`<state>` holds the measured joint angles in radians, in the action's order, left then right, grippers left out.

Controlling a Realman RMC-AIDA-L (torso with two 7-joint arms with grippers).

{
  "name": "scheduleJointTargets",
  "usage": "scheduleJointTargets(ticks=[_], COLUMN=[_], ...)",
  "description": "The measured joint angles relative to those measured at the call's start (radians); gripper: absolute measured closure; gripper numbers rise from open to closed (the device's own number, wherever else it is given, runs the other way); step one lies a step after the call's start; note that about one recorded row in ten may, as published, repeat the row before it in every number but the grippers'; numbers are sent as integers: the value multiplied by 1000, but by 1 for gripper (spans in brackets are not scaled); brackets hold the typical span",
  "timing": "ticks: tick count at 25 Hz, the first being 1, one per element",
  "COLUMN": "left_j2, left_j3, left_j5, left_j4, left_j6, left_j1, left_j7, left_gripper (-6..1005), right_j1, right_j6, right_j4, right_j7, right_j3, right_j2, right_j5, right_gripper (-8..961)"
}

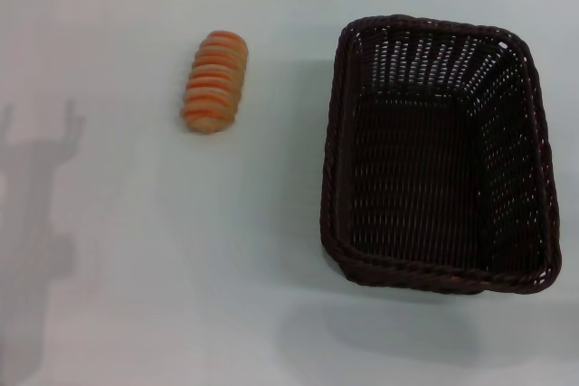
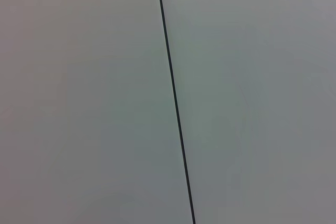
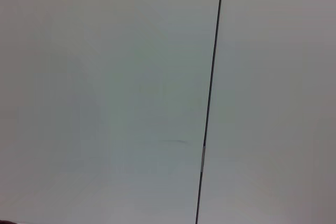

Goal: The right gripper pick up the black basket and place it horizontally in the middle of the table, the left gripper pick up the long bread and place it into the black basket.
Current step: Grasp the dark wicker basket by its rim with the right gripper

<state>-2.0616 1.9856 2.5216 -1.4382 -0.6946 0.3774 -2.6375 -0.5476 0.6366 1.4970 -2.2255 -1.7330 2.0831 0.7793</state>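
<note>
The black basket (image 1: 439, 151) stands upright on the right half of the white table (image 1: 136, 277), its long side running away from me, and nothing lies inside it. The long bread (image 1: 215, 81) lies on the table at the far left of centre, well apart from the basket. Neither gripper shows in any view. On the table's left side lies the shadow of an arm (image 1: 41, 223).
A pale wall with a thin dark seam (image 2: 173, 98) fills the left wrist view, and the right wrist view shows a similar seam (image 3: 210, 98). The table's far edge meets the wall at the top of the head view.
</note>
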Motion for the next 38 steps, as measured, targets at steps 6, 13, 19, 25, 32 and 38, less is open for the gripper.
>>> scheduleJointTargets(ticks=[6, 13, 19, 25, 32, 38], left_j2=[0, 0, 1, 0, 0, 1], left_j3=[0, 1, 0, -14, -27, -42], left_j5=[0, 0, 0, 0, 0, 3], left_j4=[-1, -1, -7, -5, 0, -1], left_j6=[0, 0, 1, 5, 6, 7], left_j1=[0, 1, 7, 7, -2, -2], left_j7=[1, 2, 2, 2, 2, 2], left_gripper=[140, 140, 140, 140, 141, 141], right_j1=[2, 6, -2, -2, 133, 306], right_j6=[0, 0, 0, 19, 220, 483], right_j4=[0, 0, 66, 326, 544, 540], right_j7=[1, 2, 221, 890, 1471, 1564], right_j3=[2, 5, -37, -173, -275, -407], right_j2=[0, 0, -2, -2, -4, -4], right_j5=[0, 0, 111, 652, 1322, 1470], right_gripper=[379, 380, 380, 380, 379, 381])
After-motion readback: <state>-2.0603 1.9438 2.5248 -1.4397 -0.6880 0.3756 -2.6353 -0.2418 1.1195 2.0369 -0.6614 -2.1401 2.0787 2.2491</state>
